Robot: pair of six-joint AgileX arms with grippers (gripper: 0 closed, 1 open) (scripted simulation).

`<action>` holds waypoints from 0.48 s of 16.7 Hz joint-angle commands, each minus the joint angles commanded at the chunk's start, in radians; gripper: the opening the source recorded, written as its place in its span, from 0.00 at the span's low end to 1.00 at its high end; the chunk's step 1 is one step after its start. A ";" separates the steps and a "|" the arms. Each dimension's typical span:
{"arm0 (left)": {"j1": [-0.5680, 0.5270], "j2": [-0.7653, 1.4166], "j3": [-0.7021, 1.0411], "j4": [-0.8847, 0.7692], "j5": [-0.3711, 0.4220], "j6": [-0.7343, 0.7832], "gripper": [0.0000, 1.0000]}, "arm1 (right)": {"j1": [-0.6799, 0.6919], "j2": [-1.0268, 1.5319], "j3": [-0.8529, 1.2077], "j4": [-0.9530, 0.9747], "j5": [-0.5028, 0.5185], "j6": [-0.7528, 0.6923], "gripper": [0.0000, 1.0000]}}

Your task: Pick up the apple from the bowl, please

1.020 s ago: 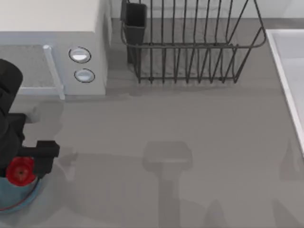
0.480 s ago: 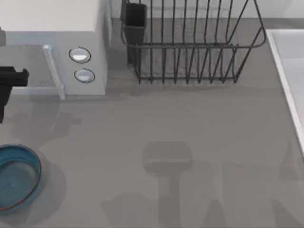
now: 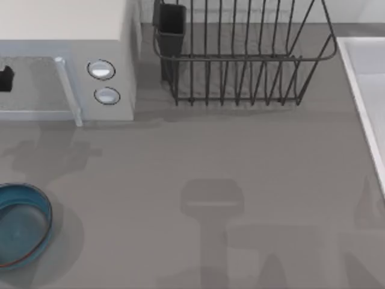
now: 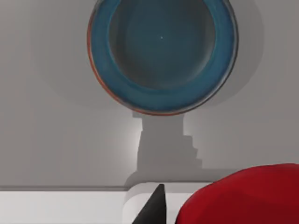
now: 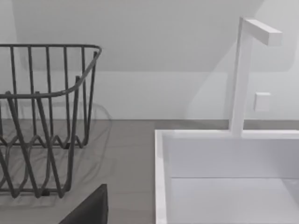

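Now the apple (image 4: 247,196) is out of the bowl (image 4: 161,100), gripped in the left tool (image 3: 5,78), high over the tabletop's (image 3: 240,156) left edge. The bowl below is empty. The lift step seems done; next calls only for holding firmly. The right arm is parked near the sink (image 5: 161,186).

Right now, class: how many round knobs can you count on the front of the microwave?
2. The upper knob and the lower knob sit one below the other on the microwave panel, at the table's back left. None seems hidden.
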State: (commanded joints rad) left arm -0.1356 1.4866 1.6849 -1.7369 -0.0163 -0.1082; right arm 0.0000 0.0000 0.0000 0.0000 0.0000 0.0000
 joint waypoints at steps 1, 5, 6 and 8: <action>0.003 0.003 -0.003 0.002 0.000 0.002 0.00 | 0.000 0.000 0.000 0.000 0.000 0.000 1.00; -0.068 0.045 -0.008 0.036 0.002 -0.069 0.00 | 0.000 0.000 0.000 0.000 0.000 0.000 1.00; -0.112 0.066 -0.014 0.058 0.003 -0.113 0.00 | 0.000 0.000 0.000 0.000 0.000 0.000 1.00; -0.226 0.112 -0.032 0.114 0.006 -0.228 0.00 | 0.000 0.000 0.000 0.000 0.000 0.000 1.00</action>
State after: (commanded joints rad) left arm -0.3620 1.5984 1.6528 -1.6225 -0.0108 -0.3364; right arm 0.0000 0.0000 0.0000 0.0000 0.0000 0.0000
